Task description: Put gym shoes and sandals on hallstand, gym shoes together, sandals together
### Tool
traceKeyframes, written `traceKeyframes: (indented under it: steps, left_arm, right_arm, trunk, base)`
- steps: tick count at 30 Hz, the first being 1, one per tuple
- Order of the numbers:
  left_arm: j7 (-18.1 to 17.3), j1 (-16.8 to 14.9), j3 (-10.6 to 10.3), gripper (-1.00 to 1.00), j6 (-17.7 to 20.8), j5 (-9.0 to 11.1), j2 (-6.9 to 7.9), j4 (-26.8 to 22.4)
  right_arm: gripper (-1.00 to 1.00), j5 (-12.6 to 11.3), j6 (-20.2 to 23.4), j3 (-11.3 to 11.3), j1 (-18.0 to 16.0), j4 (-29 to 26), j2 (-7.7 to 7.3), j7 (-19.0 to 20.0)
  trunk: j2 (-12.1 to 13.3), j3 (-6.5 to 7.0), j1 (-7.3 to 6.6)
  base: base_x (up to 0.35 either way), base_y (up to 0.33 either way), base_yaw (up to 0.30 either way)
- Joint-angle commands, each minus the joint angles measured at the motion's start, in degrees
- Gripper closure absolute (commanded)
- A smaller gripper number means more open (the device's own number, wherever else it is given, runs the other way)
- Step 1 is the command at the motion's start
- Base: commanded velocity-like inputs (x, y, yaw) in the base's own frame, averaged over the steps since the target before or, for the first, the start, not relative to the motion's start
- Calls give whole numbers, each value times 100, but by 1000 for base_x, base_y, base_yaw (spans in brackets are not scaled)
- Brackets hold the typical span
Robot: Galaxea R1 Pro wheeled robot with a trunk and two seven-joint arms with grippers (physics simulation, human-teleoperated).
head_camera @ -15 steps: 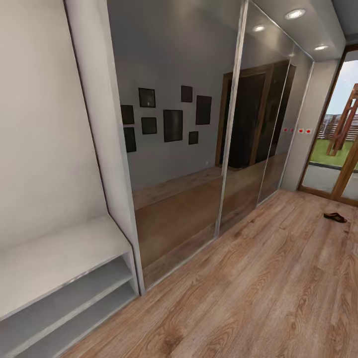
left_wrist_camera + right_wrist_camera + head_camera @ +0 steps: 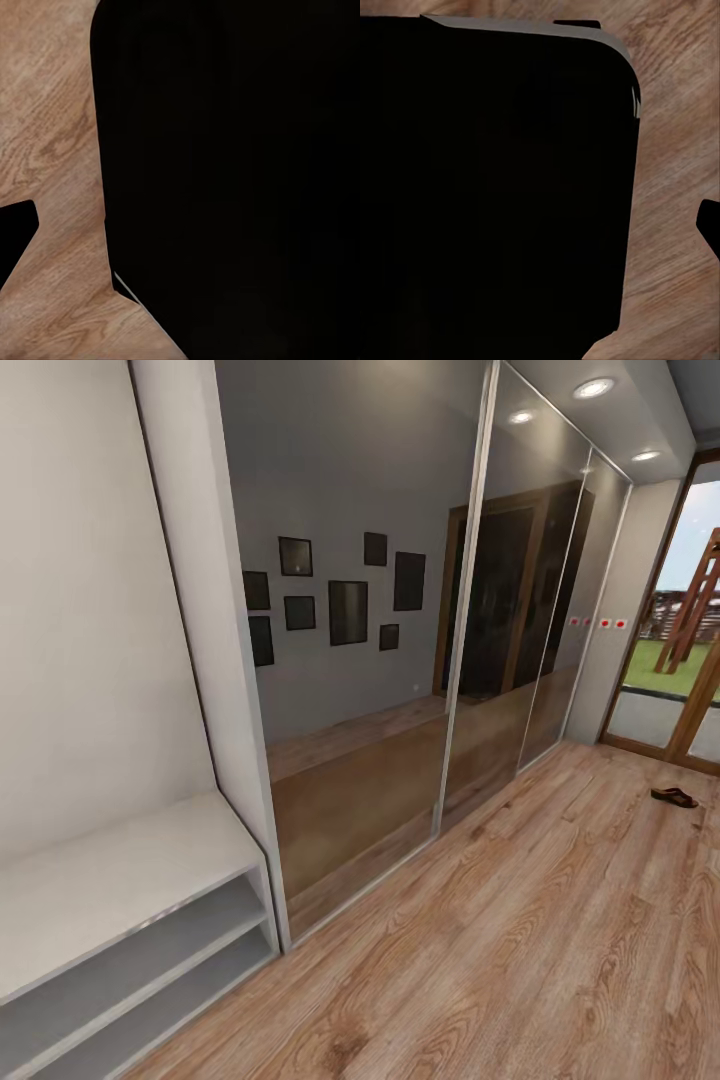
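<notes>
Here, the hallstand [image 2: 130, 880] shelves stand bare — one sandal [image 2: 675, 797] lies on the corridor floor [image 2: 520, 960].

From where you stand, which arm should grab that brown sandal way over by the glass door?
Probably the right: the brown open sandal lies on the wood-plank floor far off to the robot's right, so you'd have to drive closer first.

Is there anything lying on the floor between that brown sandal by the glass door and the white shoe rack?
Nothing visible does. The sandal lies far off near the door, the shoe rack is at the near left, and the stretch of corridor floor between them looks bare.
</notes>
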Motion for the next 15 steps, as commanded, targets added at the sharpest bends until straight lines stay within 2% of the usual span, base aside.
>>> traceKeyframes:
  steps: [1,9,15]
  left_arm:
    - [-1,-1,2,-100,2,-2,0,1]
    - [1,-1,-1,-100,-34,-20,16,-15]
    - [1,-19,-8,-100,-227,-26,136,-33]
  right_arm:
    - [-100,2,-30,3,-1,-3,0,-1]
    - [-100,-5,-192,-20,-1,-25,-27,-2]
    - [-100,-3,-385,-27,-1,-125,-169,-9]
  trunk:
    - [-2,-4,0]
    - [-2,-4,0]
    - [-2,-4,0]
  base:
    - [0,0,0]
    - [0,0,0]
    - [0,0,0]
